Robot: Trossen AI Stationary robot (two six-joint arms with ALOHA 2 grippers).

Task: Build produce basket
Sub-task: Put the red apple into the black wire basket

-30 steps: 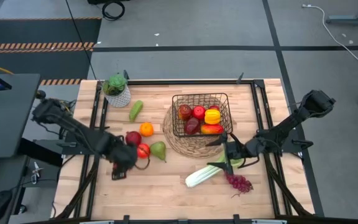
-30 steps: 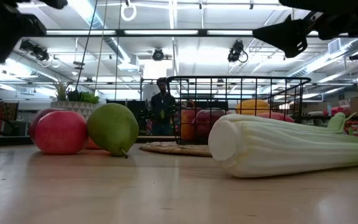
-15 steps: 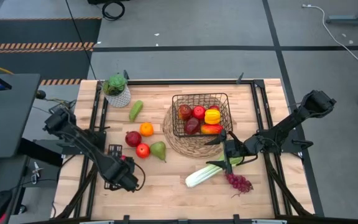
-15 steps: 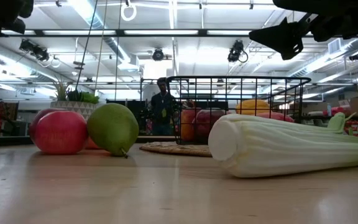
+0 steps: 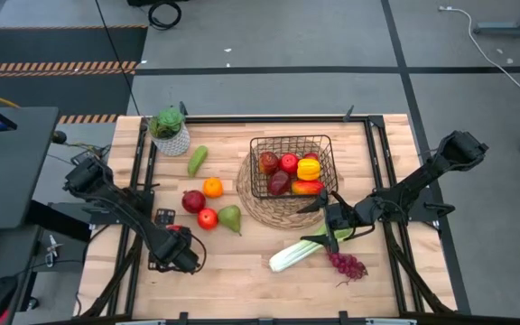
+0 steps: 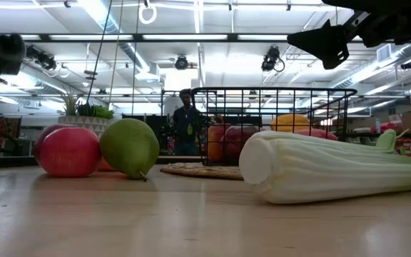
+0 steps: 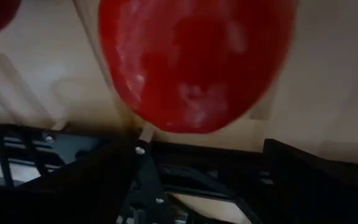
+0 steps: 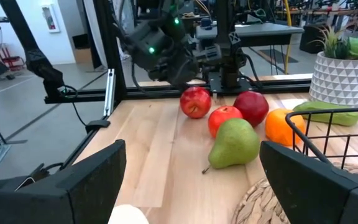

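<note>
A red apple (image 7: 194,62) lies on the table's near left, also seen in the right wrist view (image 8: 196,101); from above only a red sliver (image 5: 177,230) shows. My left gripper (image 5: 176,242) hangs open just over it, tipped steeply down, and no finger can be seen touching it. More produce lies beside it: a dark red apple (image 5: 193,200), a red apple (image 5: 208,218), an orange (image 5: 212,187) and a green pear (image 5: 230,218). The black wire basket (image 5: 292,138) holds apples and peppers. My right gripper (image 5: 319,204) waits open above the celery (image 5: 298,251).
The basket stands on a round woven mat (image 5: 251,209). Purple grapes (image 5: 347,264) lie at the near right by the celery. A long green vegetable (image 5: 197,160) and a potted plant (image 5: 170,129) are at the far left. Black frame rails run along both table sides.
My left gripper has drawn back toward the table's near edge, sunk lower and tipped its fingers more steeply down over the near-left red apple. The apple and the other produce have stayed in place.
</note>
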